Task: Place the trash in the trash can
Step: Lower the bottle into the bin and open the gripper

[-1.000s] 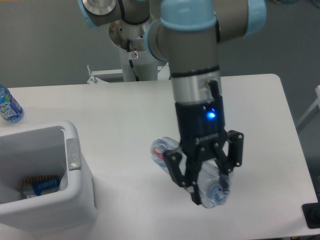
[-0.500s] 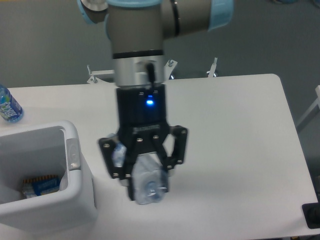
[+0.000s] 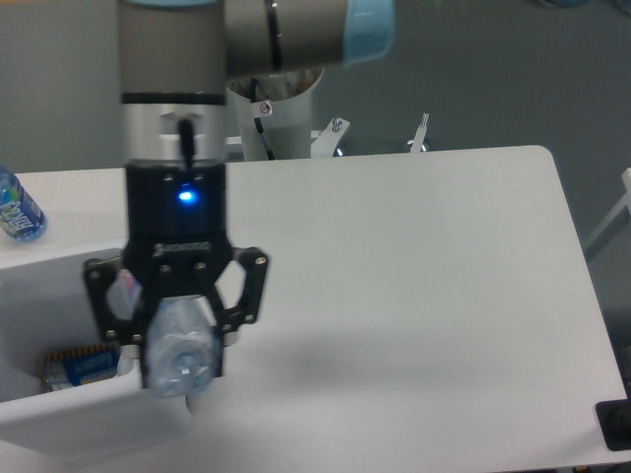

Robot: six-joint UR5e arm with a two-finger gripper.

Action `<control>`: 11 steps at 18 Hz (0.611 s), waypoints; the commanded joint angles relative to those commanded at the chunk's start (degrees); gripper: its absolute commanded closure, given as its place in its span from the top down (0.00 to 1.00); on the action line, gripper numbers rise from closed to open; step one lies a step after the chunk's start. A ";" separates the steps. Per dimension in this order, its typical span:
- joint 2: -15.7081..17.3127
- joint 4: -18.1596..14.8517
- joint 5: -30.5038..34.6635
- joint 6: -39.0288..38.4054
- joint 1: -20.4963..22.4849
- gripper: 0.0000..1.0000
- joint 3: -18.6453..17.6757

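Note:
My gripper point(image 3: 179, 340) is shut on the trash, a clear crushed plastic bottle point(image 3: 183, 347), and holds it in the air with one end facing the camera. A bit of the red-and-blue label shows at the left finger. The bottle hangs over the right rim of the white trash can point(image 3: 59, 429) at the lower left. The arm hides most of that right wall. Inside the can lies a wrapper with blue and orange on it point(image 3: 81, 365). No crumpled white paper scrap shows.
A blue-labelled water bottle point(image 3: 17, 209) stands at the table's far left edge. The arm's base point(image 3: 271, 118) rises behind the table's back edge. A dark object point(image 3: 615, 426) sits at the lower right corner, off the white table point(image 3: 424, 296).
The arm has carried the bottle from the table's lower middle leftward, and it now hangs at the trash can's right rim. The gripper stayed shut on it.

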 joint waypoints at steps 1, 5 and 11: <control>0.00 -0.09 -0.09 0.00 -0.35 0.60 -0.09; -1.31 -0.09 -0.18 -0.09 -1.23 0.63 -0.27; -4.57 -0.09 -0.26 0.00 -3.52 0.64 -0.18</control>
